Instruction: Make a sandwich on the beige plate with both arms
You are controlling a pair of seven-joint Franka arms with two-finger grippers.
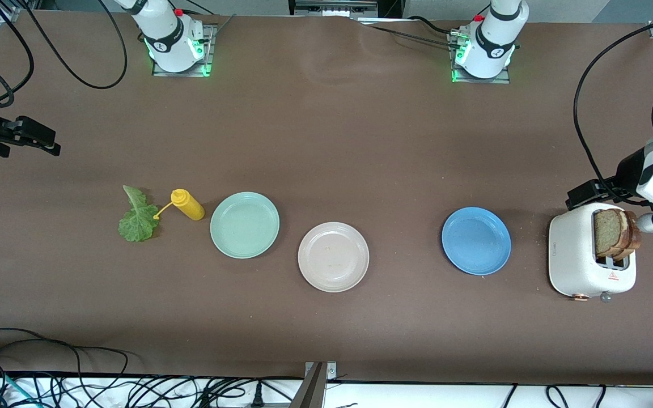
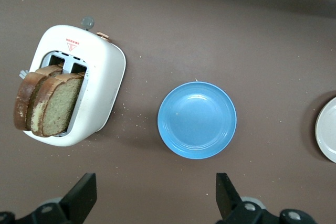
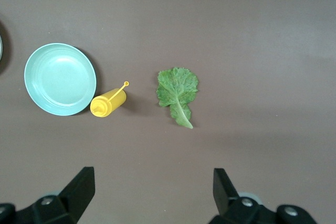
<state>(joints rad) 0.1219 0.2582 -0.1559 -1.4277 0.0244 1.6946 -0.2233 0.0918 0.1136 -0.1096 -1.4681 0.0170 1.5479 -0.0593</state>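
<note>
The beige plate (image 1: 333, 256) lies bare near the table's middle; its rim (image 2: 328, 129) shows at the edge of the left wrist view. Brown-crusted bread slices (image 1: 615, 232) (image 2: 52, 106) stand upright in a white toaster (image 1: 576, 266) (image 2: 100, 93) at the left arm's end. A green lettuce leaf (image 1: 138, 218) (image 3: 177, 90) lies flat toward the right arm's end. My left gripper (image 1: 576, 197) (image 2: 156, 195) hangs open over the table beside the toaster, holding nothing. My right gripper (image 1: 49, 144) (image 3: 152, 192) hangs open and holds nothing, over bare table at the right arm's end.
A yellow squeeze bottle (image 1: 188, 204) (image 3: 107, 103) lies on its side between the lettuce and a mint-green plate (image 1: 245, 224) (image 3: 60, 79). A blue plate (image 1: 476, 240) (image 2: 197, 120) sits between the beige plate and the toaster. Cables run along the table's near edge.
</note>
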